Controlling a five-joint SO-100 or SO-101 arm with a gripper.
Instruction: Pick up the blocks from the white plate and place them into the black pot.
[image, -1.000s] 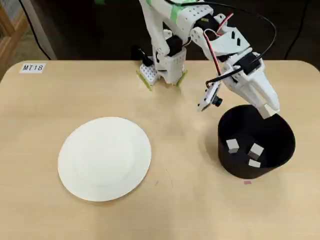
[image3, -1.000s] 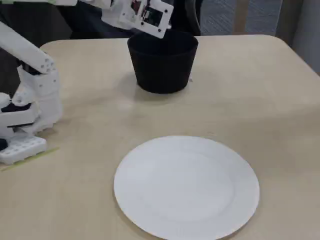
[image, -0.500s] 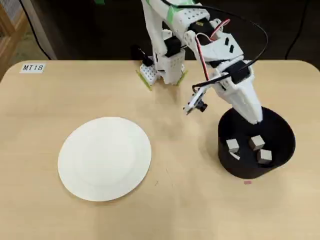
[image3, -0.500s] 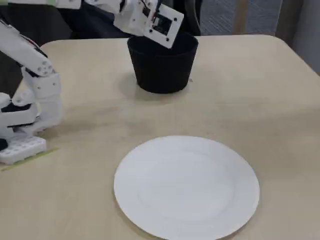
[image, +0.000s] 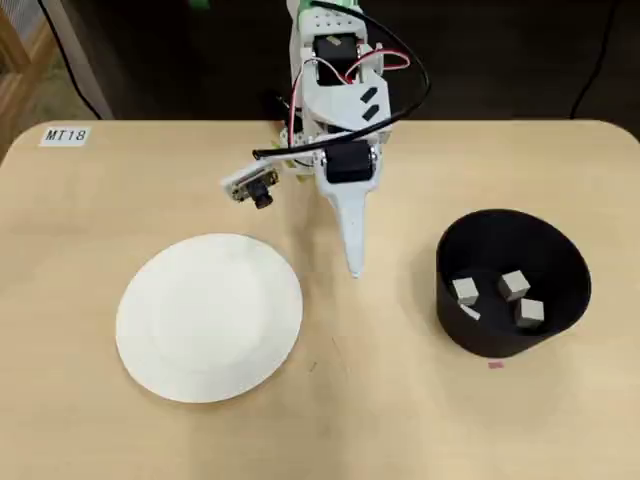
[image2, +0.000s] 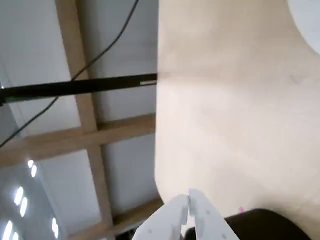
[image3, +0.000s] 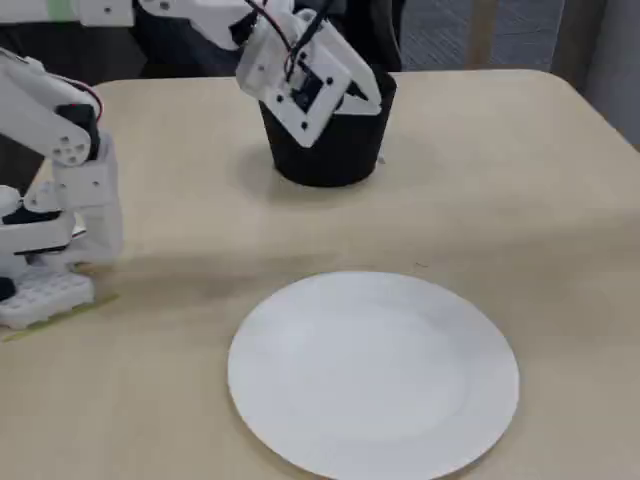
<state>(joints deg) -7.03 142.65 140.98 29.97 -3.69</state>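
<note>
Pressed together and empty, the claw (image: 354, 270) hangs over mid-desk between the white plate (image: 209, 318) and the black pot (image: 513, 282). Blocks (image: 515, 285) lie inside the pot, toward the desk's right edge in the overhead view.

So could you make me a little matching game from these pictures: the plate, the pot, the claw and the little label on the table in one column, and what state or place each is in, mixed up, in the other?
Things:
1. white plate
2. black pot
3. gripper
4. label reading MT18

States or places:
A. holds small pale blocks
B. shut and holding nothing, above the table between plate and pot
C. bare, nothing on it
D. at a far corner of the table, upper left in the overhead view

Pairs: 1-C, 2-A, 3-B, 4-D
</note>
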